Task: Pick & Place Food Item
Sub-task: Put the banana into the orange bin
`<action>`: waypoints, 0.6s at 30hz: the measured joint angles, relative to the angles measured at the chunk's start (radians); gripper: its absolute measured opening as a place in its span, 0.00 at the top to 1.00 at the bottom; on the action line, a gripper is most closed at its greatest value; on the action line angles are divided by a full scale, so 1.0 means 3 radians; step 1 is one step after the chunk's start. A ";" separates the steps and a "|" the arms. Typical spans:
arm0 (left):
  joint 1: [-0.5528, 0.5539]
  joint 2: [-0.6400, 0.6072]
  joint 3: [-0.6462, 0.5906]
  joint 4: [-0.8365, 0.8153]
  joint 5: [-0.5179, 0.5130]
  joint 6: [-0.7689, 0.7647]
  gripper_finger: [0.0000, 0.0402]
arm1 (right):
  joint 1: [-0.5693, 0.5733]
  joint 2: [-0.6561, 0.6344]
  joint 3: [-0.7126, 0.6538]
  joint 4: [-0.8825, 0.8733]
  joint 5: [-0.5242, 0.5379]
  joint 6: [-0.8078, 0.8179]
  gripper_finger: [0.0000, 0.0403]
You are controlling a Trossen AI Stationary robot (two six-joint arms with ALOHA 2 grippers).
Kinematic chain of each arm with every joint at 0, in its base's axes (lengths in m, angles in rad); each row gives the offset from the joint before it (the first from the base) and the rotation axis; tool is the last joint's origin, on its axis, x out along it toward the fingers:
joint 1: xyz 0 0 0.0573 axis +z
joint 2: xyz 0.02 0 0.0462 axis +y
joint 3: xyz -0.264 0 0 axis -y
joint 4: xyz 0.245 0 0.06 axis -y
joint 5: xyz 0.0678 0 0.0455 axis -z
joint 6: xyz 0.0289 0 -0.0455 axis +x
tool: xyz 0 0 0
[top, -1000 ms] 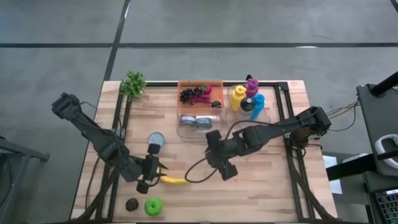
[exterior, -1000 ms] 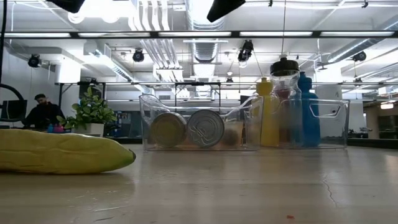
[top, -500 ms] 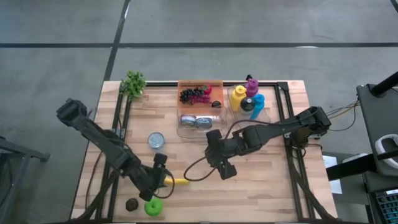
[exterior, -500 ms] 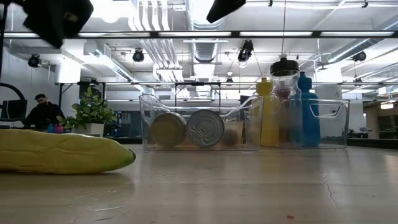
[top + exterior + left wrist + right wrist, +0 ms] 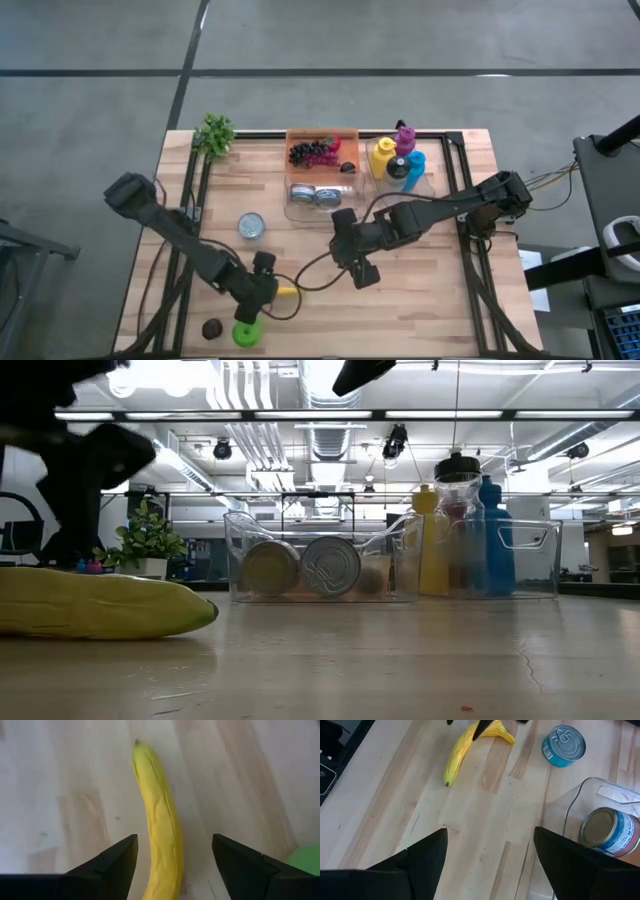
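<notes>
Much wider now on the left gripper (image 5: 173, 851): jaws spread to either side of the banana (image 5: 159, 827), pinching nothing, versus roughly half closed a second back. Also shifted toward the front edge of the table (image 5: 420, 320), away from the can (image 5: 251, 227), and now still moving, right over the banana's near end. Straddling it lengthwise in the left wrist view, with daylight on both sides of the yellow skin. No contact that shows.

Same spot for the banana itself: flat on the wood near the front, just beside a green ball (image 5: 246, 332) and well apart from the bins (image 5: 322, 172) at the back. Not lifted, not nudged.

Over on the right gripper (image 5: 360, 272): jaws spread as well, holding nothing, hovering mid-table between banana and bins, basically where it was a second ago. Looks like waiting.

Reads as lining up for the grab, so the pick is only about to start and the place is all still to do. Probably needs a drop and a squeeze next. Bit worried about the grip landing so near the end, since a banana held there could swing or slip out.
</notes>
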 joint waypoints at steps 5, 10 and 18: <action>0.0125 0.0201 0.0000 0.0003 0.0271 -0.0023 0.36 | 0.0000 0.0000 0.0000 0.0002 0.0000 0.0000 0.26; 0.0178 0.0262 0.0000 0.0007 0.0305 0.0059 0.43 | 0.0000 0.0000 0.0000 0.0001 -0.0001 0.0000 0.24; 0.0181 0.0271 0.0000 0.0010 0.0287 0.0193 0.70 | 0.0000 0.0000 0.0000 0.0000 -0.0003 -0.0011 0.21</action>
